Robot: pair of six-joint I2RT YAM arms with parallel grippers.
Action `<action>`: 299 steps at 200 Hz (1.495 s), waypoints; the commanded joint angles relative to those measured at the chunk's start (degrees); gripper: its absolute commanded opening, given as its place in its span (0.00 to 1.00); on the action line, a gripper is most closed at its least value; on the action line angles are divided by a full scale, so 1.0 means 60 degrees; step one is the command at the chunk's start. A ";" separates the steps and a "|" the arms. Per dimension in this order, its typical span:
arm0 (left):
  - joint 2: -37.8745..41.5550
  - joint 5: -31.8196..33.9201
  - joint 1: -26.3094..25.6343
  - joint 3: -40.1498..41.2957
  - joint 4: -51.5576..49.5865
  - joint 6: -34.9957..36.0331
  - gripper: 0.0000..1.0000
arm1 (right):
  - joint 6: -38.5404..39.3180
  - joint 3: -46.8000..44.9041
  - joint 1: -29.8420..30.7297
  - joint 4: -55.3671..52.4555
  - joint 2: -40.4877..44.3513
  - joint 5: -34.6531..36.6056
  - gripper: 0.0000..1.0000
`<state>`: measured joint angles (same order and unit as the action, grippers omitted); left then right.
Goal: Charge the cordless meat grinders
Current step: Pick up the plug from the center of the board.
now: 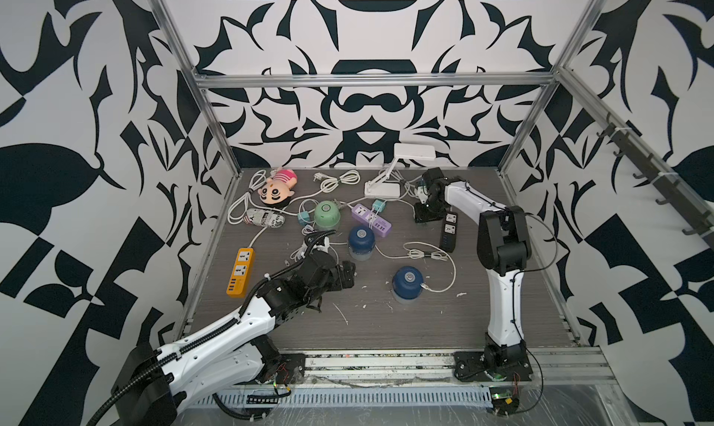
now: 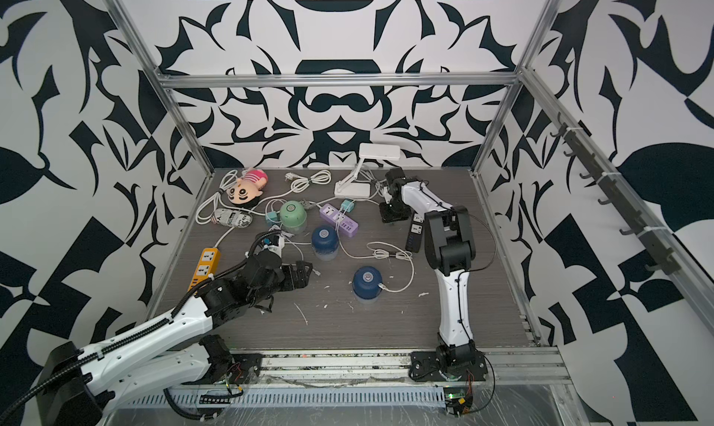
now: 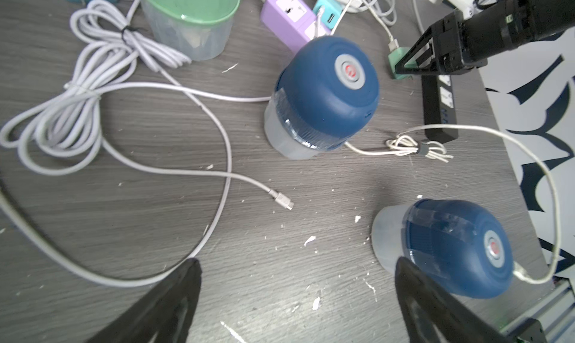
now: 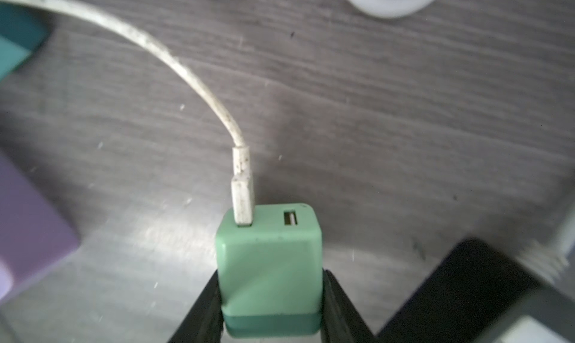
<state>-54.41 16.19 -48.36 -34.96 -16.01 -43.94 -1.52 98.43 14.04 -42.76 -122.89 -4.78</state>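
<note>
Three cordless meat grinders stand on the table: a mint green one [image 1: 326, 213] at the back, a navy one [image 1: 361, 242] mid-table, and a second navy one [image 1: 407, 283] nearer the front with a white cable plugged into its side [image 3: 522, 274]. My left gripper [image 3: 297, 262] is open and well above bare table left of the near navy grinder [image 3: 451, 248]; a loose cable plug [image 3: 281, 200] lies ahead of it. My right gripper [image 4: 270, 274] is shut on a green cube plug adapter [image 4: 269, 254] with a white USB cable in it, beside the black power strip [image 1: 449, 231].
A purple power strip [image 1: 371, 219] with a teal adapter [image 1: 378, 204] lies behind the navy grinders. An orange strip [image 1: 240, 271] lies at the left edge. A doll [image 1: 276, 188], a white lamp [image 1: 386, 184] and coiled white cables [image 3: 93, 86] crowd the back and left.
</note>
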 commanded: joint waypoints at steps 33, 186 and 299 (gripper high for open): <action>-0.0721 -0.2440 0.1647 -0.1883 -0.0290 0.0624 1.00 | -0.0227 -0.1801 0.0518 0.1253 0.3503 -0.0024 0.23; -0.5270 -0.8005 0.3321 -0.7419 -0.2602 0.2734 0.99 | 0.1635 -0.6110 0.2970 0.3357 0.8665 -0.2176 0.19; -0.6589 -0.8304 0.2196 -0.8396 -0.3362 0.2944 0.86 | 0.1813 -0.5711 0.3241 0.3089 0.8455 -0.2544 0.17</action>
<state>-92.29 -31.66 -33.91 -83.46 -32.56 -27.66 8.82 61.87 33.17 -26.26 -72.95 -18.68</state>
